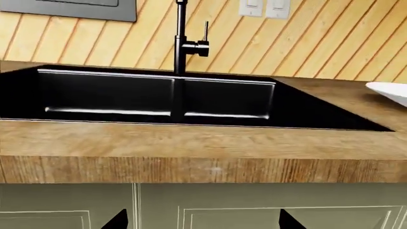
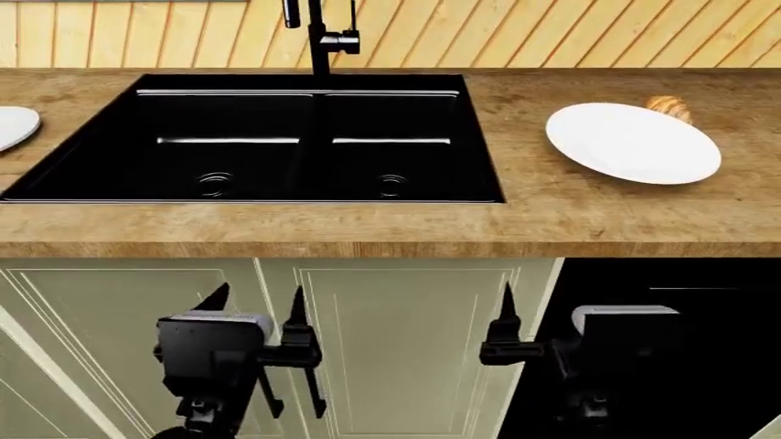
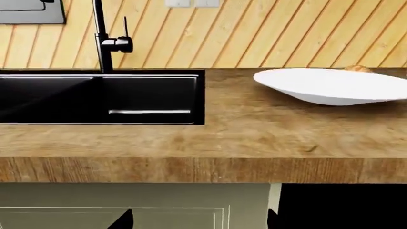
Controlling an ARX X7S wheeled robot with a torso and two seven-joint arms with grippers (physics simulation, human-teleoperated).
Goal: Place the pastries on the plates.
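Two end effectors, both released and empty, hanging low in front of the cabinet doors, below the table edge. Left end effector (image 2: 254,306) with fingers pointing forward, spread apart, nothing between them. Up and ahead of it, across the wooden table (image 2: 573,219), a black double sink (image 2: 256,142) with a black faucet (image 2: 320,41). Far off to its left, only the edge of one plate (image 2: 13,123) showing. Right end effector (image 2: 550,315) likewise pointing forward and spread. Up, ahead and slightly to its right, a second white plate (image 2: 632,142), with one pastry (image 2: 668,107) just behind its far rim, partly hidden. No other pastry in view.

Risks, as judgement: raising either arm straight up likely to strike the table's overhang; reaching over the plate for the pastry could knock or tip the plate, or push the pastry farther back.
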